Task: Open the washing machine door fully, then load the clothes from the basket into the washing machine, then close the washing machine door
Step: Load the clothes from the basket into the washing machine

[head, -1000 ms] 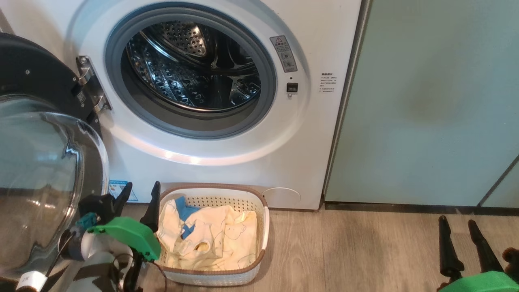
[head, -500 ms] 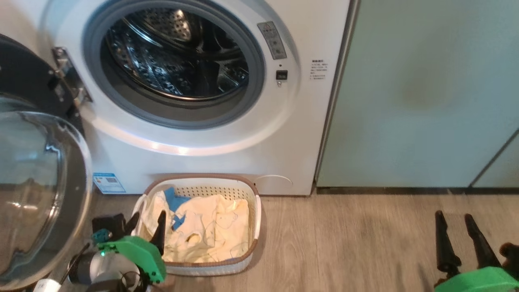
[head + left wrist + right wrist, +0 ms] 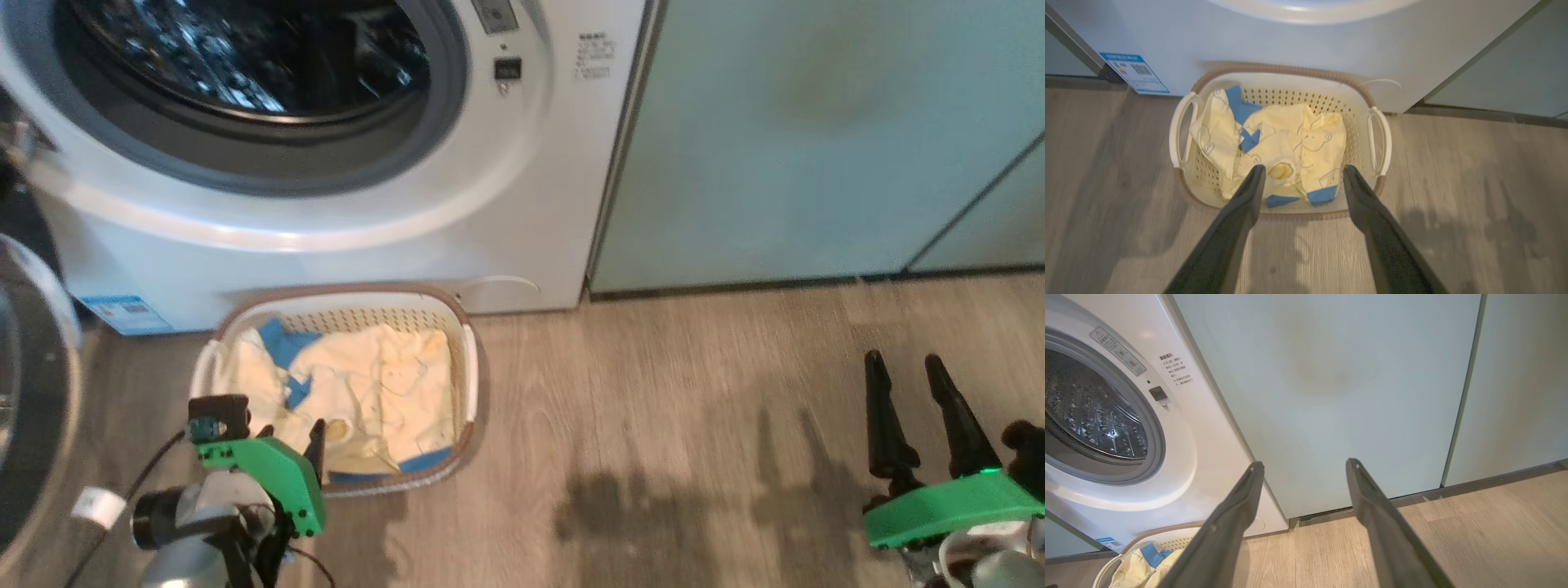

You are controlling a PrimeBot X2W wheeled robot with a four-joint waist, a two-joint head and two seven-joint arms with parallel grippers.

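Observation:
The washing machine [image 3: 326, 245] stands with its steel drum [image 3: 245, 57] open to view. Its washing machine door [image 3: 37, 408] is swung out at the far left, cut off by the frame edge. On the floor in front of the washer sits the cream basket [image 3: 476, 367], holding pale yellow clothes [image 3: 392, 384] with blue trim. My left gripper [image 3: 290, 433] is open and hovers over the basket's near edge. In the left wrist view its fingers [image 3: 1251, 192] frame the clothes [image 3: 1286, 134] without touching them. My right gripper [image 3: 902, 363] is open and empty over bare floor at the right.
Pale green cabinet doors [image 3: 816, 139] stand to the right of the washer, also seen as cabinet doors [image 3: 1331, 396] straight ahead of the right gripper [image 3: 1302, 465]. A blue energy sticker [image 3: 1134, 72] marks the washer's lower front. Wood-look floor [image 3: 653, 425] runs between basket and right gripper.
The head camera has tipped down and turned, sliding the washer up and left in the picture. My left gripper has come down near the basket's near edge, still open.

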